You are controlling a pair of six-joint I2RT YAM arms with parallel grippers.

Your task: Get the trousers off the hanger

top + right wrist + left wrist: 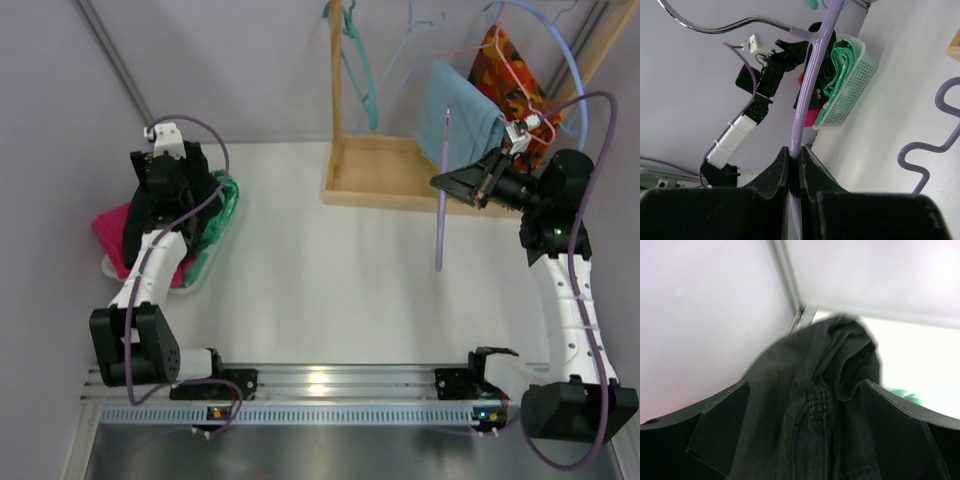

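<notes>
You look nearly done. The purple hanger (441, 200) is bare, pinched tight in your right gripper (794, 156). The trousers (810, 405), dark and crumpled, lie loose between the wide-spread fingers of your left gripper (804, 385), over the basket (205, 268) at mid-left. Probably only pulling clear remains.

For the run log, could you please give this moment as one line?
left gripper open over trousers | right gripper shut on hanger | trousers off hanger
</notes>
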